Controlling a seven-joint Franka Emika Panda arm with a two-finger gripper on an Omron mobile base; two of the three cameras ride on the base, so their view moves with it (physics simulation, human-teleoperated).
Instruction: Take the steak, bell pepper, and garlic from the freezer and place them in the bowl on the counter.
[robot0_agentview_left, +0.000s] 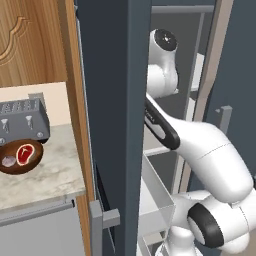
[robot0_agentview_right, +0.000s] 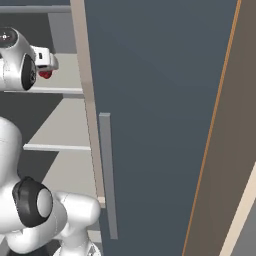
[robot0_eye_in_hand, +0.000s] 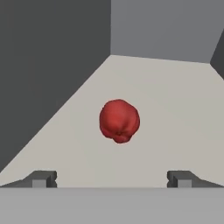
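On freezer (robot0_agentview_left: 120, 100) shelf, bell pepper (robot0_eye_in_hand: 119, 120) is seen ahead of gripper (robot0_eye_in_hand: 112, 179), fingers spread apart, nothing held.

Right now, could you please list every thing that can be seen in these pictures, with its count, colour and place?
bell pepper: one, solid red, lying on a pale freezer shelf, ahead of the fingertips and apart from them
steak: one, red with pale rim, in the bowl
garlic: one, pale pinkish, in the bowl beside the steak
bowl: one, dark brown, on the counter in front of the toaster
toaster: one, grey, on the counter at the back
counter: one, beige marbled
freezer: one, dark blue-grey, door open, grey inside with pale shelves
wooden cupboard: one, brown, above the counter
gripper: one, dark fingertips, open, inside the freezer, pointed at the bell pepper
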